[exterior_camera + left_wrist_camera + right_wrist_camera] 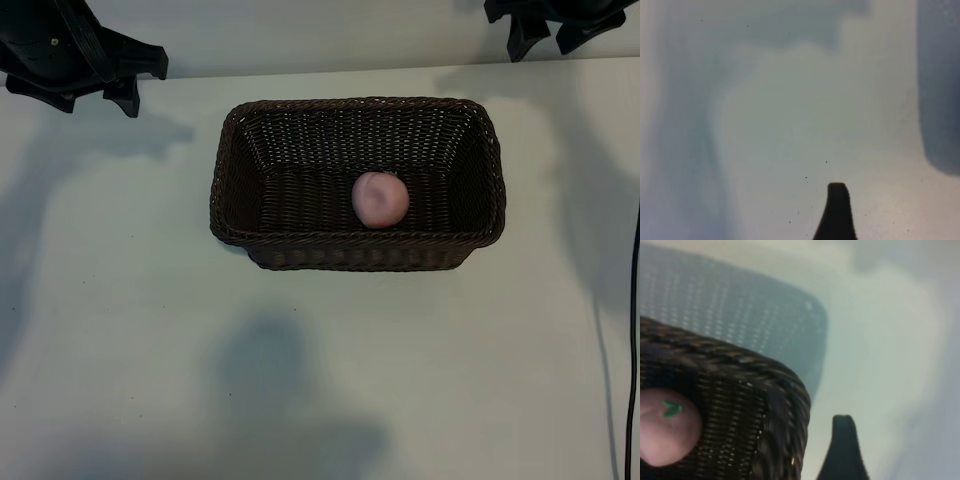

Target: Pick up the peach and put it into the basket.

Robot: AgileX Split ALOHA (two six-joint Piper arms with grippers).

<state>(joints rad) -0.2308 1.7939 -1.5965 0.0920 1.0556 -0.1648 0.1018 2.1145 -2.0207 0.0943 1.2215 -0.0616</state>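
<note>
One peach (pixel 380 199) and one basket (pixel 357 255) are counted on the white table (pixel 130 330); two arms are seen, one at each far corner. The peach, pale pink with a darker blush, is found inside the basket, resting on its woven floor close to the near long wall and slightly towards the right-hand end. It is touched by no gripper. The basket itself is set in the middle of the table's width, nearer the far edge than the near one, with its long sides running parallel to that far edge.

The left gripper (pixel 100 85) is held at the far left corner of the table, well apart from the basket, and is pointed steeply downward. Its fingers are spread and nothing is held between them; in the left wrist view only one dark fingertip (pixel 836 210) is shown above bare table surface.

The right gripper (pixel 550 35) is seen at the far right corner, cut off by the frame, beyond the basket's right-hand end and clear of it. It too is angled steeply down with its fingers parted and released, nothing being grasped. In the right wrist view one dark fingertip (pixel 842 450) is shown outside a corner of the basket (pixel 755 390), over the table, while the peach (pixel 665 427) with a small green stem mark is glimpsed within the wicker wall.

A black cable (pixel 632 330) is laid along the table's right edge.
</note>
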